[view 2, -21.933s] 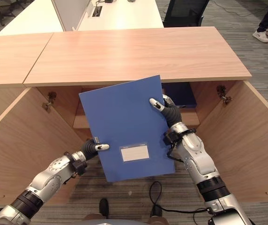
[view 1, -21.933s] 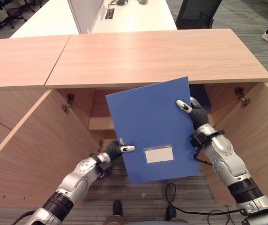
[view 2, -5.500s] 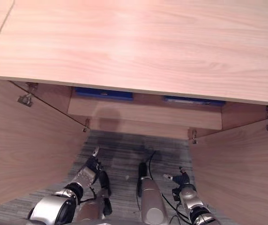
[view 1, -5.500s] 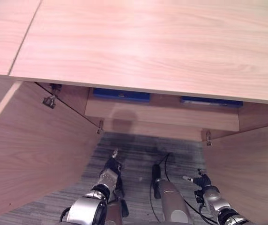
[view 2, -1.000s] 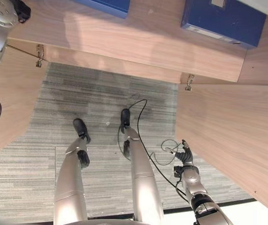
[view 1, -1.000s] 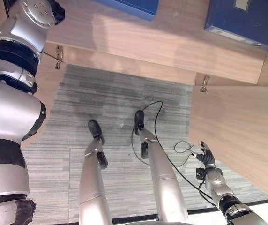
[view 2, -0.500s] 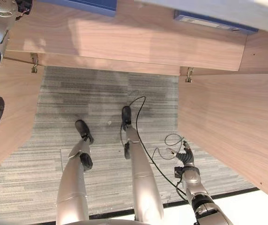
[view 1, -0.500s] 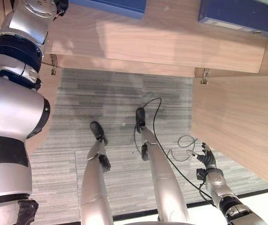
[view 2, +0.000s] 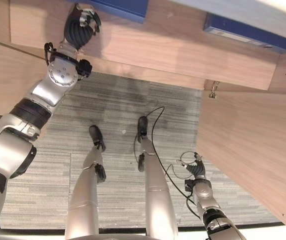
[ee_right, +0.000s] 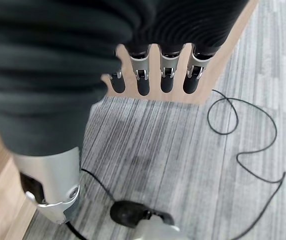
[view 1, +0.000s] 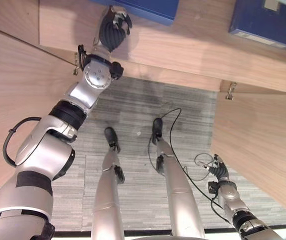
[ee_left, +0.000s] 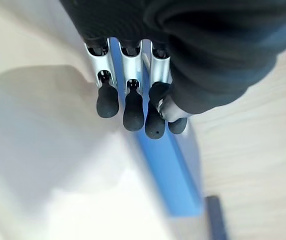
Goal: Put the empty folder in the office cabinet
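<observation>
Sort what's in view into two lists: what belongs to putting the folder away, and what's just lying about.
Part of the job:
- blue folder lying on the cabinet shelf
- left hand, fingers curled, at the folder's edge
- right hand, hanging low, fingers relaxed, holding nothing

Just lying about:
- darker blue folder further along the same shelf
- open cabinet door

Folder [view 1: 143,8] on cabinet shelf [view 1: 193,52] at left, second folder [view 1: 265,22] at right
</observation>
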You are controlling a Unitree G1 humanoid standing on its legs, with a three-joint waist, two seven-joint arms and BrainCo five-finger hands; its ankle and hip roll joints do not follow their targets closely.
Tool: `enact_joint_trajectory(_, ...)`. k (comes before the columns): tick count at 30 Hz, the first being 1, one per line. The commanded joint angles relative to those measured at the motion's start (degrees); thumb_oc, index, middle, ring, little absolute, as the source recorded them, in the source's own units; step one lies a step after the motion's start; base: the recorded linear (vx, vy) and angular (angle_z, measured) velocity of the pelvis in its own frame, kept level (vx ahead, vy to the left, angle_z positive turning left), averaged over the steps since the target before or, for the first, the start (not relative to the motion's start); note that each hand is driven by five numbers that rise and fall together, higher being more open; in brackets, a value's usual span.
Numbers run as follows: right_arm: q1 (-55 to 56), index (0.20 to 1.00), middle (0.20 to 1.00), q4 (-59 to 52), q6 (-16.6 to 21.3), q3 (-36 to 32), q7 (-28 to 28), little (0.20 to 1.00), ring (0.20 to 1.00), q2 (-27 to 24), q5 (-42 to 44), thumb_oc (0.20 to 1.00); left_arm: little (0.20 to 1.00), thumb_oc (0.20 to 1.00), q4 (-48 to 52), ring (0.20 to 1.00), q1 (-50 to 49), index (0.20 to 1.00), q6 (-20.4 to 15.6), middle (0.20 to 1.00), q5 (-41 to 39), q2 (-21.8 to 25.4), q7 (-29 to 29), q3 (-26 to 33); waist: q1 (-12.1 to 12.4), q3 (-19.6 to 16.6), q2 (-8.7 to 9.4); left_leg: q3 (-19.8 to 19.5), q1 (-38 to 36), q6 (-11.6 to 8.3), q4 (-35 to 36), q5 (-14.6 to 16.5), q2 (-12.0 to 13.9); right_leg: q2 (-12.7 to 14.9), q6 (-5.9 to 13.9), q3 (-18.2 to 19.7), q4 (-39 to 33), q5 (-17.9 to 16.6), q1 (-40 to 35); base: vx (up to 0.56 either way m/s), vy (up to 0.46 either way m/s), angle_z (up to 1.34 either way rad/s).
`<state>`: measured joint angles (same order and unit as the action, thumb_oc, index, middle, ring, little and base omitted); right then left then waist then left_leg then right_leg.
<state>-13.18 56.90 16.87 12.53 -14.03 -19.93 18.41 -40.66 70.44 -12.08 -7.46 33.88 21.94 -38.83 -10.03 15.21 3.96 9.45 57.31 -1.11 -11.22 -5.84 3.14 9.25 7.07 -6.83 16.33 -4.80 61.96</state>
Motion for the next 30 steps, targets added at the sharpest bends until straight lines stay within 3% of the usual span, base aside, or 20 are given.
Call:
enact_joint_trajectory(1, 3.3, 1.000, 1.000, 0.1, -0.4, -1.2, -1.1, 1.000, 1.000, -2.3, -2.0, 1.000, 0.200, 0.200, 4.7, 0.200, 2.3, 0.200, -2.0, 0.200, 5.5, 0.8, 0.5, 2.3, -1.6, 1.3, -2.24, -5.0, -3.9, -5.85, -1.2, 6.6, 2.7, 4.0, 7.17, 0.6, -5.4, -2.5, -4.9, -0.04, -0.049, 0.05)
enact_joint_trajectory(7, 3.5, 1.000, 1.000, -0.4, -0.5, -1.4, -1.2, 1.000, 1.000, -2.6, -2.9, 1.000, 0.200, 0.200, 9.9, 0.200, -0.8, 0.200, -1.4, 0.200, 10.1, -2.4, -0.9, 0.7, -0.5, 1.8, -2.35, -5.2, -4.1, -5.68, -0.3, 6.1, 2.7, 4.2, 7.04, 0.1, -4.7, -2.2, -4.3, -0.02, -0.021, 0.04)
enact_joint_trajectory(21, 1.6, 1.000, 1.000, 2.2, -0.4, 0.7, -0.9, 1.000, 1.000, -4.8, -2.4, 1.000, 0.200, 0.200, -10.6, 0.200, 15.8, 0.200, 1.7, 0.200, 15.3, -8.8, -1.6, -8.0, -2.4, 1.6, -2.65, -4.8, -3.0, -5.71, -0.7, 5.9, 3.9, 4.6, 6.96, 0.3, -3.1, -2.4, -2.3, 0.00, 0.001, 0.00)
enact_joint_trajectory(30, 0.8, 1.000, 1.000, 3.7, 0.0, 1.8, -0.4, 1.000, 1.000, -5.6, -0.4, 1.000, 0.200, 0.200, -22.1, 0.200, 22.3, 0.200, 2.1, 0.200, 12.3, -9.9, -3.2, -8.8, -4.5, 0.4, -2.56, -4.4, -1.9, -5.60, -2.1, 6.5, 4.6, 4.4, 6.93, 0.9, -2.9, -2.7, -1.3, 0.00, 0.010, -0.03)
